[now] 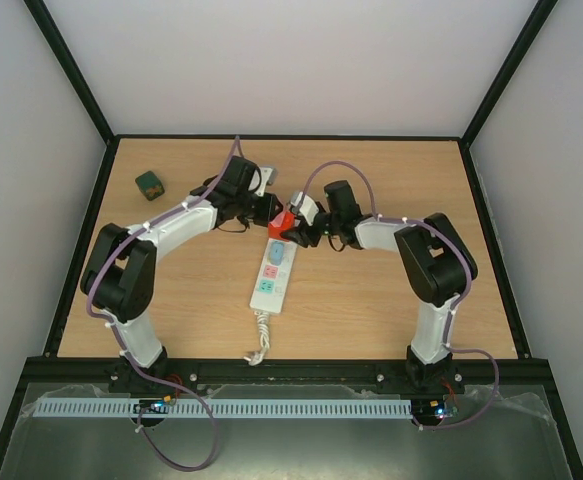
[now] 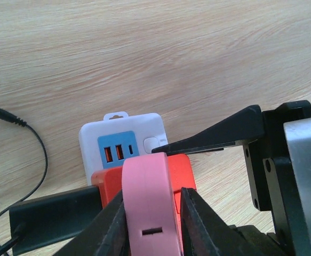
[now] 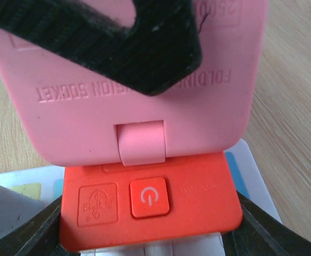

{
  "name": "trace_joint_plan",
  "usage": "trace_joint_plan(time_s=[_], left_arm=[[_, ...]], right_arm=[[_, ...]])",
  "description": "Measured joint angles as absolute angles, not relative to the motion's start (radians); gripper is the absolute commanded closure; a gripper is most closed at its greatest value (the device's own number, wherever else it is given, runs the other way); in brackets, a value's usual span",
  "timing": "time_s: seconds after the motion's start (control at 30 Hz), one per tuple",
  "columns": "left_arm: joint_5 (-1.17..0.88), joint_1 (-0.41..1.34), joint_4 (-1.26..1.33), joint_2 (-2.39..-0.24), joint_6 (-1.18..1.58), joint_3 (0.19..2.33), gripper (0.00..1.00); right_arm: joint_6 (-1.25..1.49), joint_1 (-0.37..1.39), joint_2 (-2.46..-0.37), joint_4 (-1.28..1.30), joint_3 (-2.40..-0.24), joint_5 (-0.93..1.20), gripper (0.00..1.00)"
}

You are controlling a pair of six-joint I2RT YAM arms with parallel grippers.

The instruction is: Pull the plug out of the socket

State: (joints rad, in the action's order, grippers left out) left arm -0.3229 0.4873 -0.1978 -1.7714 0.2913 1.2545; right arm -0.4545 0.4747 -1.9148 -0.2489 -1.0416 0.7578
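The socket (image 1: 274, 272) is a long white strip lying lengthways mid-table, its coiled cord (image 1: 261, 335) toward the near edge. The plug (image 1: 282, 222), an orange-red block with a raised pink flap, sits on the strip's far end. In the left wrist view the pink flap (image 2: 147, 197) stands between my left gripper (image 2: 152, 193) fingers, which press its sides. The strip's white end with a blue USB face (image 2: 118, 136) shows beyond it. My right gripper (image 3: 150, 213) clasps the orange base (image 3: 198, 192) from both sides. My left gripper's finger (image 3: 118, 48) crosses the flap there.
A small dark green cube (image 1: 150, 183) sits at the far left of the wooden table (image 1: 371, 310). A thin black cable (image 2: 38, 149) curls on the wood to the left of the strip's end. Black frame rails edge the table.
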Motion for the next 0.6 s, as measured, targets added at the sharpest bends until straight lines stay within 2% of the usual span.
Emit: trace_joint_plan(time_s=[0.23, 0.43, 0.6], left_arm=[[-0.288, 0.519, -0.212, -1.772, 0.268, 1.273, 0.9], [-0.265, 0.528, -0.241, -1.777, 0.255, 1.295, 0.97], [-0.257, 0.528, -0.262, -1.777, 0.253, 1.304, 0.97]], right_arm=[[-0.429, 0.477, -1.888, -0.316, -0.982, 0.72, 0.89], [-0.42, 0.477, -1.885, -0.351, -0.962, 0.716, 0.9], [-0.417, 0.478, -1.885, -0.363, -0.955, 0.717, 0.91]])
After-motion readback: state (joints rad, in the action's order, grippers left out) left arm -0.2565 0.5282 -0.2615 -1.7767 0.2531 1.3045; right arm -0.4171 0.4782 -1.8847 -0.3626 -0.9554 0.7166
